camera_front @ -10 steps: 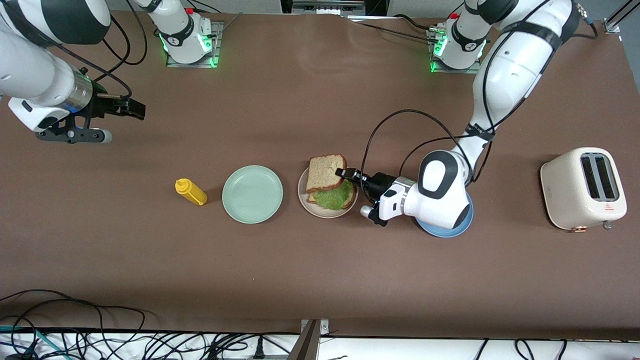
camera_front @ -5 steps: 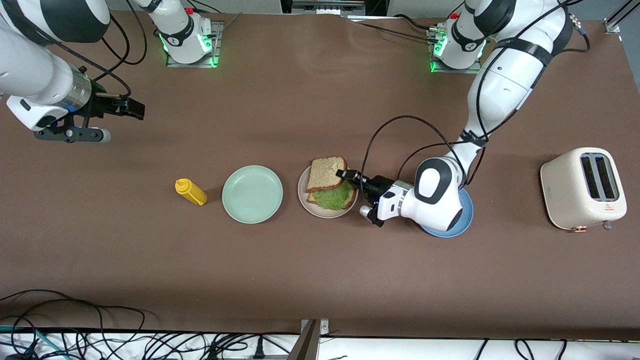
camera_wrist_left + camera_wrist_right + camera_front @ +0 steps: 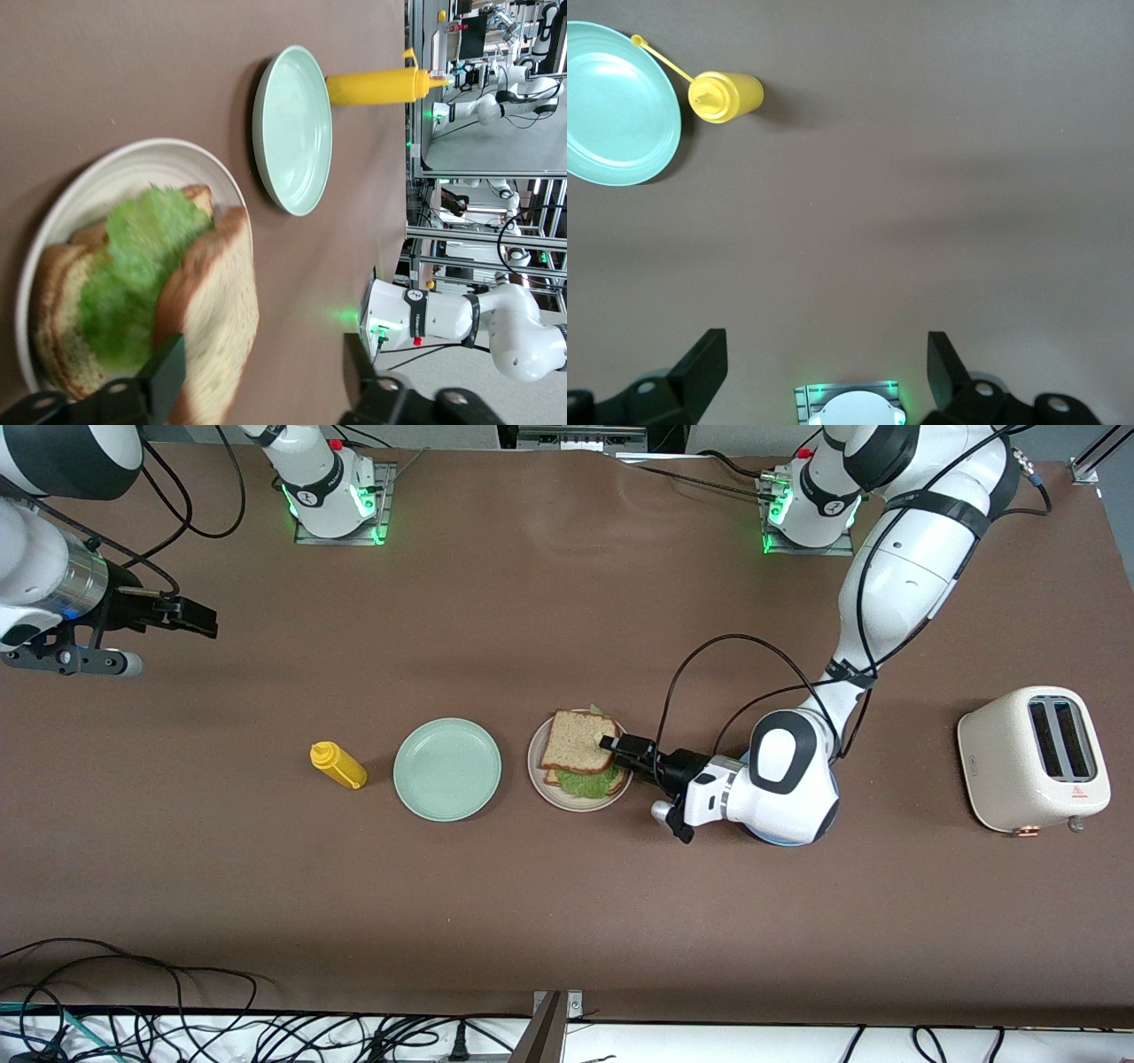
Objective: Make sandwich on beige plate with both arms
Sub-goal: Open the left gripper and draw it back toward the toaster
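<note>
Brown table, sandwich on beige plate

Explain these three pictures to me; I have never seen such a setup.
Two white robot arms stand at a brown table. One picture looks down from across the table; the other two come from cameras on each arm's wrist. The left end effector is at the sandwich on the beige plate, its fingers open around the top slice's edge. The right end effector waits, open and empty, above bare table. Also there: a mint-green plate, a mustard bottle, a toaster and a blue plate under the left arm.
</note>
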Controlling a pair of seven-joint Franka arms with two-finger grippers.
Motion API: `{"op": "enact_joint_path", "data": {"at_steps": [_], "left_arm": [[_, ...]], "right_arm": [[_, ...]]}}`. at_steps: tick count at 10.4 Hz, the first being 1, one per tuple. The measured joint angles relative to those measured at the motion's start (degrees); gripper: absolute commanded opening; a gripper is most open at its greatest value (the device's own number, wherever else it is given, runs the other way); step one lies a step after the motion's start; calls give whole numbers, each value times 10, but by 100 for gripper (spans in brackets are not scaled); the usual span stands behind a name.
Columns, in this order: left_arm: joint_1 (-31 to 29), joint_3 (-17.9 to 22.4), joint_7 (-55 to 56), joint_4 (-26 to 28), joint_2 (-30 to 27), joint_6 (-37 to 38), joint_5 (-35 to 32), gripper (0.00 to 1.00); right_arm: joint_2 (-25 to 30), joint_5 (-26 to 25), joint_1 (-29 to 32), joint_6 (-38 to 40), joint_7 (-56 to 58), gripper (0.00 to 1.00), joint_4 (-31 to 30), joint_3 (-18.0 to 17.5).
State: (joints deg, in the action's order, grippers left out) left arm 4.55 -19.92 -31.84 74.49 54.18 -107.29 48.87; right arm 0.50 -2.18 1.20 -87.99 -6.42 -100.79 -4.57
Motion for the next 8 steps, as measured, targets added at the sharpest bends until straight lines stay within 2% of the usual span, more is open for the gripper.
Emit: {"op": "enact_joint_path", "data": {"at_steps": [4,8], "left_arm": [[-14,4,0,-26,-40,1,-105,100],[-24,3,64,-27,-112,31,-292,100]], "right_arm": [[0,0,0,-2,0,100,-1,-8],[0,0,0,-1,0,100,-3,-8]]}}
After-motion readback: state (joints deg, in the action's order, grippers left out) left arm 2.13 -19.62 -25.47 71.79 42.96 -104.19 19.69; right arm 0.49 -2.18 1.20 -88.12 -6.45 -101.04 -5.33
